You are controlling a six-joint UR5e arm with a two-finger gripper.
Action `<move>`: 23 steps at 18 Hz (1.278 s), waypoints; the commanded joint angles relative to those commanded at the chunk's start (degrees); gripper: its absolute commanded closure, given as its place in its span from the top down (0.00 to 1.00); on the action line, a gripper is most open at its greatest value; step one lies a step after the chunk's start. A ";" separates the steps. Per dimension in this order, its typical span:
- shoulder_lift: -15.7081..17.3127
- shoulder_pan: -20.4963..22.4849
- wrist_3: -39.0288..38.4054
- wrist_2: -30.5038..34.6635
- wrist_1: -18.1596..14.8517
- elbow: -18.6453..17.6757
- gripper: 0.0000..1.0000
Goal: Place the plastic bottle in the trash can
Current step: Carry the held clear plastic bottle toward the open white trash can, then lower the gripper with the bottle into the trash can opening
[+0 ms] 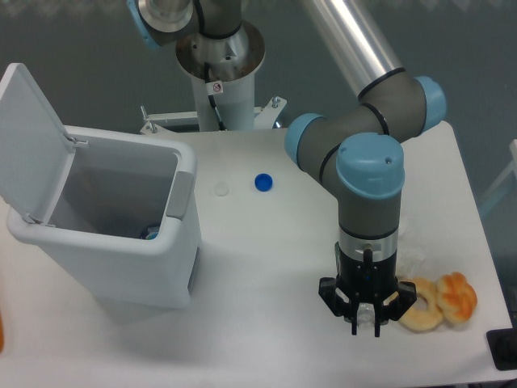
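Observation:
My gripper [366, 323] points down at a slant near the table's front right. Its fingers are close together around a small clear thing, which looks like the plastic bottle [367, 312]; most of it is hidden by the fingers. The trash can [121, 250] stands far to the left, a white bin with its lid [32, 133] swung up and open and a grey panel [182, 194] at its rim. Something blue lies inside the bin.
A blue bottle cap [263, 183] and a small white disc [221, 189] lie mid-table behind the gripper. A pastry-like ring and a bun sit just right of the gripper. A pale crumpled thing [416, 249] shows behind the arm. A black object [502, 349] is at the front right corner.

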 joint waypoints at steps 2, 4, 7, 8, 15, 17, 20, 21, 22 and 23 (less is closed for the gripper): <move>0.78 0.00 -0.17 -0.09 -0.09 0.00 0.06; 2.19 0.09 -0.44 -0.44 -0.09 0.00 0.07; 4.56 0.18 -0.62 -2.81 -0.09 -0.09 0.06; 5.44 0.09 -1.23 -3.42 0.00 -0.09 0.06; 13.88 -2.63 -15.01 -9.49 0.09 -0.18 0.07; 15.81 -4.38 -17.92 -9.40 0.18 -0.52 0.07; 19.76 -7.55 -24.24 -9.41 0.18 -2.37 0.07; 21.08 -8.77 -26.17 -9.49 0.18 -2.81 0.07; 22.40 -10.09 -27.76 -9.49 0.18 -3.33 0.07; 23.28 -11.41 -28.64 -9.49 0.18 -3.60 0.08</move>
